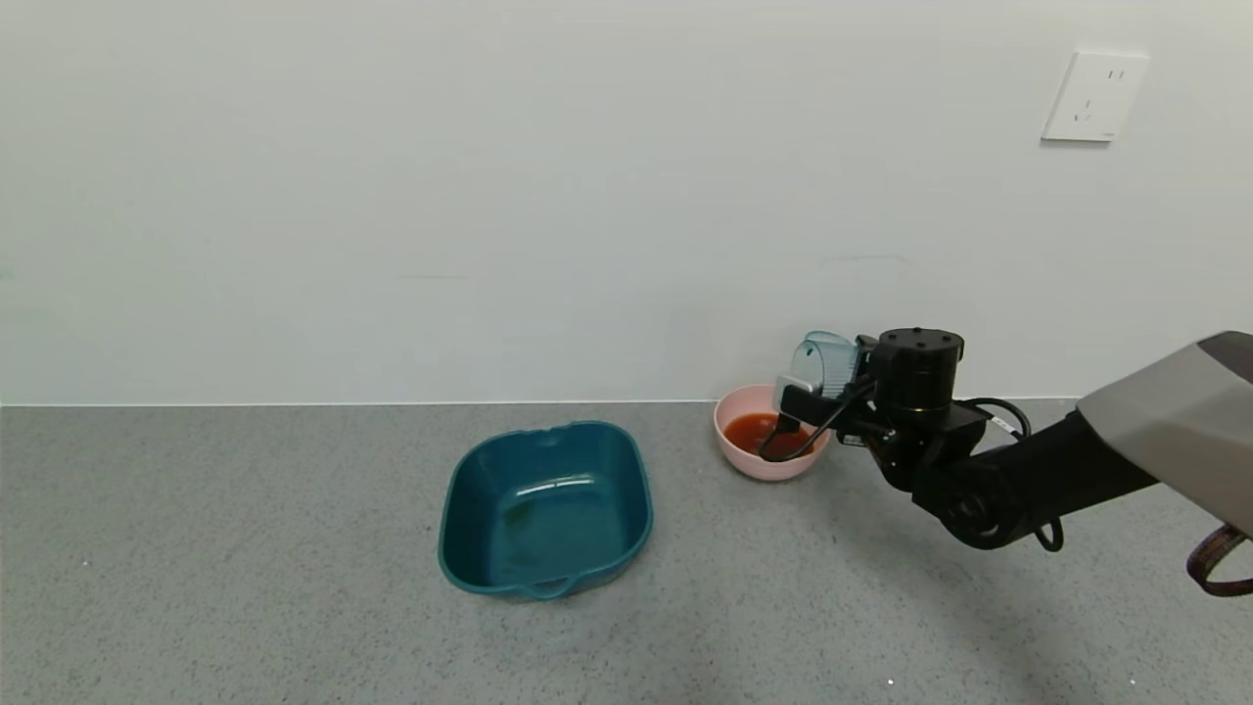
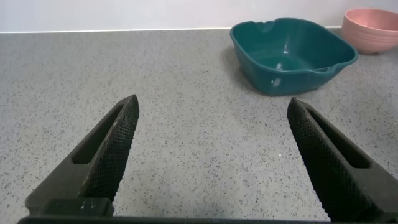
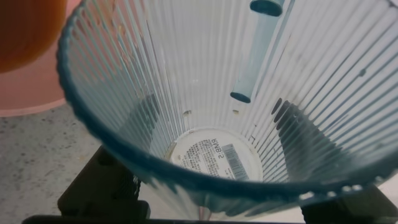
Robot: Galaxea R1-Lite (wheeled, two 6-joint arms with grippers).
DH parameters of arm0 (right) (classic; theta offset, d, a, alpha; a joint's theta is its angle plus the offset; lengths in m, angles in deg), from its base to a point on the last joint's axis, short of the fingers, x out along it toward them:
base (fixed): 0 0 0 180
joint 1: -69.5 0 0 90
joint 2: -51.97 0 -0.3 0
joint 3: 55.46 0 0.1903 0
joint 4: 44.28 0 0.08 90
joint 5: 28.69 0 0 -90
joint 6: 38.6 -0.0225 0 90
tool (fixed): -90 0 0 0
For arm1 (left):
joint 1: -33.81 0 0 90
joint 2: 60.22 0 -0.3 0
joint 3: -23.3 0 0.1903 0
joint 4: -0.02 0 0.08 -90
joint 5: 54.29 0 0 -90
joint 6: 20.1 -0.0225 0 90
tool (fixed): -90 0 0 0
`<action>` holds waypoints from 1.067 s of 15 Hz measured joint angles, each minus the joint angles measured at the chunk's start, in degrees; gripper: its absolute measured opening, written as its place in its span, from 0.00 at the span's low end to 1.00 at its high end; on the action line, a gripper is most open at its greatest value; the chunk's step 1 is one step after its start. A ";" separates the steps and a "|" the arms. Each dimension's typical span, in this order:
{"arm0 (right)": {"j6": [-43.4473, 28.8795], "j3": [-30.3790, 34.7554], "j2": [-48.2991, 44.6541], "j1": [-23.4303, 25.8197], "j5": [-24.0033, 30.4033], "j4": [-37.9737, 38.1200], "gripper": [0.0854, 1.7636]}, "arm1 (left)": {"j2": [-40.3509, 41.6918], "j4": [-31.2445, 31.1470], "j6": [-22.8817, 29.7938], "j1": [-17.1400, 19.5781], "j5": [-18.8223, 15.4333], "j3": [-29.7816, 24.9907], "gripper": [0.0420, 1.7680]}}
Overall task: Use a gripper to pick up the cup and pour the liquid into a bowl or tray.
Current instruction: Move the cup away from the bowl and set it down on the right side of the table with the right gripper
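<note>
My right gripper (image 1: 827, 377) is shut on the translucent blue-grey cup (image 1: 822, 362) and holds it tipped on its side just above the pink bowl (image 1: 734, 452) near the back wall. The bowl holds orange-red liquid (image 1: 759, 431). In the right wrist view the ribbed cup (image 3: 211, 93) fills the frame, looks empty, and shows a labelled bottom; the dark fingers (image 3: 298, 143) show through its walls. A part of the bowl's liquid (image 3: 25, 31) and its pink rim (image 3: 31, 93) show at the edge. My left gripper (image 2: 211, 118) is open and empty over the counter.
A dark teal squarish tray (image 1: 545, 506) with handles stands empty on the grey speckled counter (image 1: 245, 568), left of the bowl; it also shows in the left wrist view (image 2: 292, 53) beside the bowl (image 2: 373, 28). A white wall with a socket (image 1: 1094, 96) runs behind.
</note>
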 joint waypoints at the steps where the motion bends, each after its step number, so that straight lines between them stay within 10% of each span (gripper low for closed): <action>1: -3.18 1.10 -0.72 0.09 0.00 0.02 0.76 | 0.00 0.00 0.00 0.00 0.00 0.00 0.97; 16: -50.36 17.01 -12.04 -1.43 -0.27 -0.06 0.76 | 0.00 0.00 0.00 0.00 0.00 0.00 0.97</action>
